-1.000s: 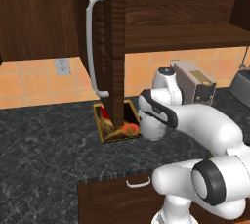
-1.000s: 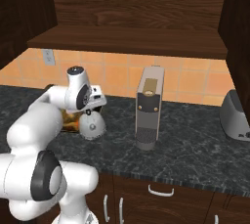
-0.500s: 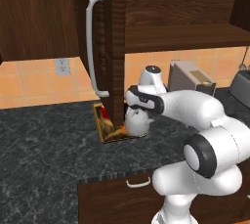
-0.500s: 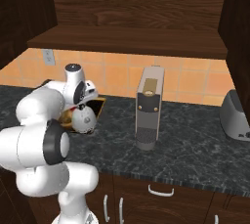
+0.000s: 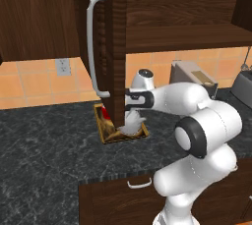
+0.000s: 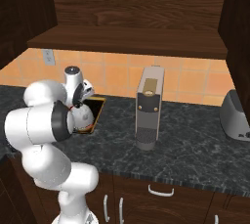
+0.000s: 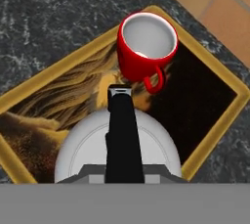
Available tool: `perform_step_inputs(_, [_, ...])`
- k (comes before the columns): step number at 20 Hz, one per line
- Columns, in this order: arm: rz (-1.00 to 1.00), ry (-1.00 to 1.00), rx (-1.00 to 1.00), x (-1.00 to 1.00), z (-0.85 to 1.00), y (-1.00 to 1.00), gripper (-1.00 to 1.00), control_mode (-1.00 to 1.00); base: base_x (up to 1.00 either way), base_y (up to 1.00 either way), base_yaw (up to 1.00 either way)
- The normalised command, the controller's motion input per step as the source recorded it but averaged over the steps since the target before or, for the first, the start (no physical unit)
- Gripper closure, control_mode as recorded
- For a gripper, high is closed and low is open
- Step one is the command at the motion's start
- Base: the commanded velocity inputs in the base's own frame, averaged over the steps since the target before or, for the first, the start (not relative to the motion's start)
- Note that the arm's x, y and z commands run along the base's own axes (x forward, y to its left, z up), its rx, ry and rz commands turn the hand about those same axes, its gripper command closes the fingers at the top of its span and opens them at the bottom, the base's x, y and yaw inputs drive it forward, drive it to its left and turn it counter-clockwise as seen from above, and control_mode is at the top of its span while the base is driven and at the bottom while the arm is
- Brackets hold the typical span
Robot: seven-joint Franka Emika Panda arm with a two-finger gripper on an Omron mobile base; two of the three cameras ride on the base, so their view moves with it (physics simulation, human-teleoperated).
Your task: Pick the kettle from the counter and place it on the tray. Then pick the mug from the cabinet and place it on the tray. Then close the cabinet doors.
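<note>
A: Pincer (image 7: 120, 101) state?
B: Nearly together, clamped on the kettle (image 7: 93, 145) from above; its dark handle (image 7: 120, 130) lies across its white lid.
A: Kettle location?
B: Directly under the pincer, over the tray (image 7: 210, 115), which rests on the dark counter (image 5: 44, 155). Contact with the tray floor: cannot tell.
A: Mug (image 7: 145, 47)?
B: Upright on the tray just beyond the kettle's handle, handle turned back toward the pincer.
A: Cabinet doors?
B: One cabinet door (image 5: 115, 47) stands open beside the pincer, edge-on.
</note>
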Motion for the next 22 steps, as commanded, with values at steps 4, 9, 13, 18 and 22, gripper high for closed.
perform_step_inputs(4, [0.09,-0.07,0.0,0.29,-0.26,0.09,1.0,-1.0,0.0,0.0,0.0])
perform_step_inputs(9, [0.06,-0.02,0.0,0.12,-0.26,0.04,-1.0,-1.0,0.0,0.0,0.0])
perform_step_inputs(13, [0.0,-0.01,0.0,0.0,-0.01,0.0,-1.0,-1.0,0.0,0.0,0.0])
perform_step_inputs(18, [0.0,-0.03,0.0,-0.1,0.04,-0.01,-1.0,-1.0,0.0,0.0,0.0])
perform_step_inputs(22, [0.0,-0.16,0.0,-0.26,0.21,-0.01,-1.0,-1.0,0.0,0.0,0.0])
